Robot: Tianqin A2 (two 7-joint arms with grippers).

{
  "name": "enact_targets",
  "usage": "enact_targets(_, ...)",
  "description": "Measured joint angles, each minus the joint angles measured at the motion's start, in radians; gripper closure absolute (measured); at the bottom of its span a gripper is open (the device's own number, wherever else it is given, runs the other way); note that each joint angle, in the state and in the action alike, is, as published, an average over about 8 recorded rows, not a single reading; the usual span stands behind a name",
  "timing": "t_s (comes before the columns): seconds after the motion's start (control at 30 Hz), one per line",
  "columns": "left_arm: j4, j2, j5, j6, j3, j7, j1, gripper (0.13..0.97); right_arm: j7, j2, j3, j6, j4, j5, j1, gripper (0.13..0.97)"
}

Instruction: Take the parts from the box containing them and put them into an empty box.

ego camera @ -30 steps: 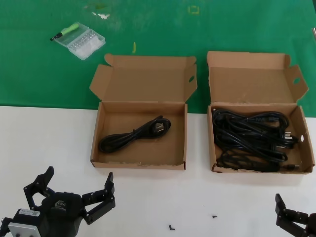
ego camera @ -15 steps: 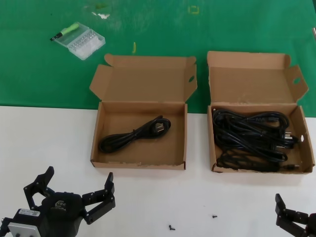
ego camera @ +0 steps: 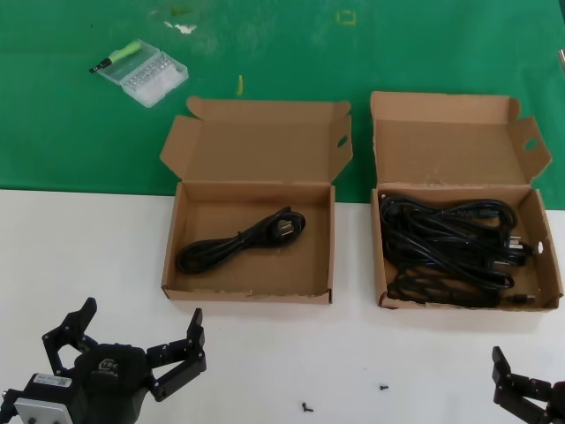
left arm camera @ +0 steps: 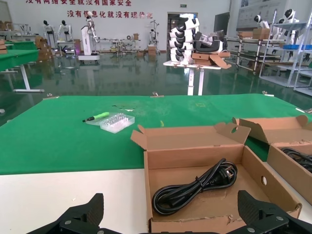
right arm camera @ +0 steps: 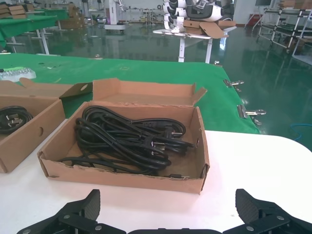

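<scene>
The carton (ego camera: 468,303) on the right holds several tangled black power cords (ego camera: 446,247); they also show in the right wrist view (right arm camera: 129,139). The carton (ego camera: 247,294) on the left holds one looped cord (ego camera: 243,240), also seen in the left wrist view (left arm camera: 195,186). Both lids stand open. My left gripper (ego camera: 141,314) is open and empty above the white table, in front of the left carton. My right gripper (ego camera: 528,389) is open and empty at the near right, in front of the right carton (right arm camera: 122,178).
A small clear plastic case (ego camera: 143,73) and a green-handled tool (ego camera: 119,55) lie on the green mat at the far left. Two tiny black screws (ego camera: 306,407) lie on the white table between my arms.
</scene>
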Motion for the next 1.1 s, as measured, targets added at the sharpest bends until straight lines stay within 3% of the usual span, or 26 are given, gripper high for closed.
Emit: enact_targets(1.1,0.000,0.000,0.000,0.000,0.000,0.000,0.000,0.132,0.000,0.000,0.000,0.000,0.000,0.000,0.000,0.129)
